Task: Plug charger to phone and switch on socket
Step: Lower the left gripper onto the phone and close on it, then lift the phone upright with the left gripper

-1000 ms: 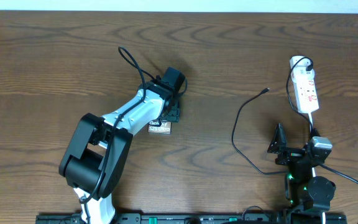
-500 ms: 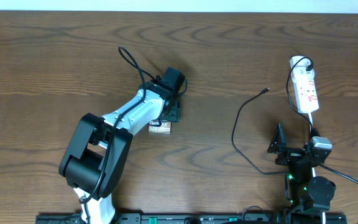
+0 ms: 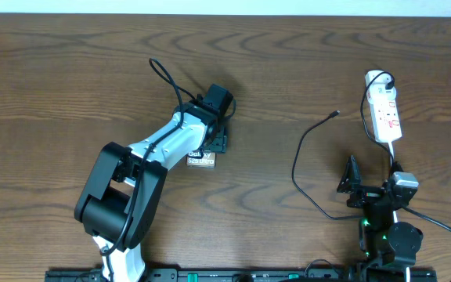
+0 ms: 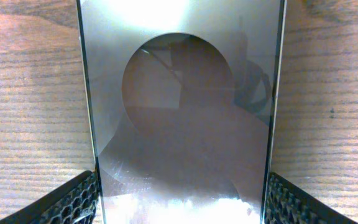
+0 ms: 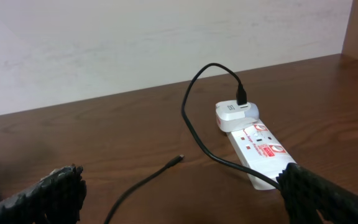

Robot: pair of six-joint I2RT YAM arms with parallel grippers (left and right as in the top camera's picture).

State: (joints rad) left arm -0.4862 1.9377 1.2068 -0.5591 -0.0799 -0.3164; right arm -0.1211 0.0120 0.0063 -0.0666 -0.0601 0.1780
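Note:
The phone [image 3: 201, 160] lies flat on the table left of centre, "Galaxy" lettering showing; it fills the left wrist view as a shiny grey-brown slab [image 4: 182, 124]. My left gripper [image 3: 211, 149] stands over it, open. Its fingers [image 4: 73, 202] flank the phone's two long edges very closely. The charger [image 3: 294, 166] trails across the table, its small tip [image 3: 335, 114] lying loose. Its white plug [image 5: 235, 115] sits in the socket [image 3: 385, 113], a white strip at the far right. My right gripper [image 3: 373, 174] is open and empty, short of the socket [image 5: 263, 149] and the cable tip [image 5: 180, 158].
The socket's thick white cord [image 3: 395, 153] runs toward the right arm's base. A pale wall [image 5: 135, 43] rises behind the table's far edge. Bare wood lies between the phone and the charger tip.
The left jaws have eased slightly wider around the phone. Both arms, the charger and the socket have stayed where they were.

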